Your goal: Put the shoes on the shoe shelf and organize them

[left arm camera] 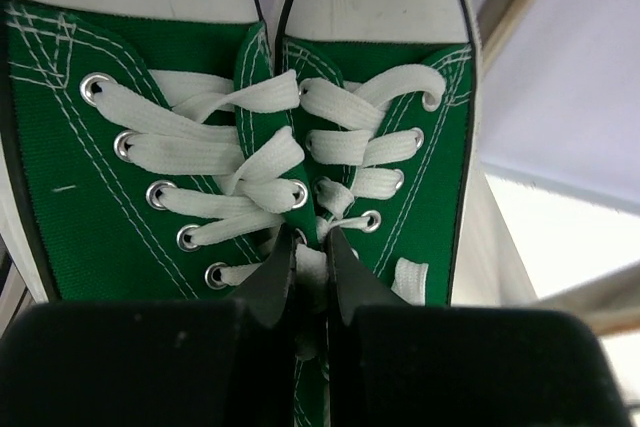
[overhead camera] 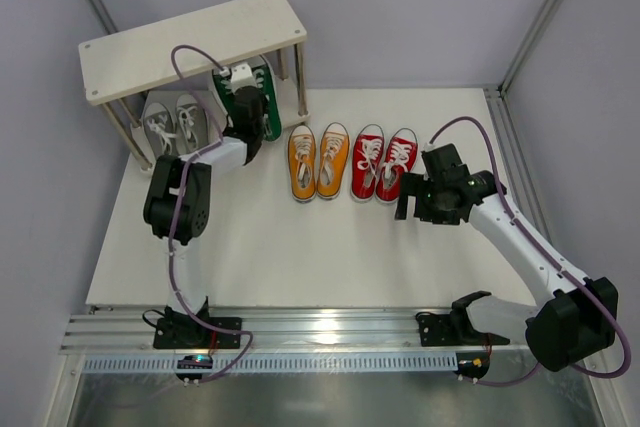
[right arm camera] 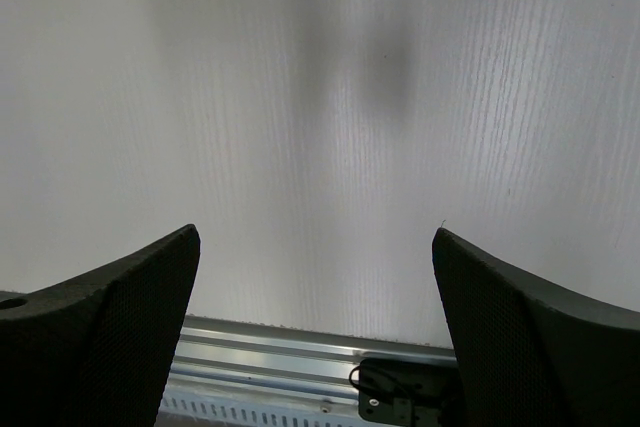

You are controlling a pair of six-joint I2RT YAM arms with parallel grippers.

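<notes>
While the green pair is clamped by the left end effector, whose fingers are pressed together on the adjoining inner walls of both shoes, the pair is seen from above at the right side of the shoe shelf's lower tier. The grey pair is set on the same tier, just beside it. The orange pair and red pair are lined up side by side on the tabletop, right of the shelf. The right end effector is held spread wide above bare tabletop, near the red pair.
</notes>
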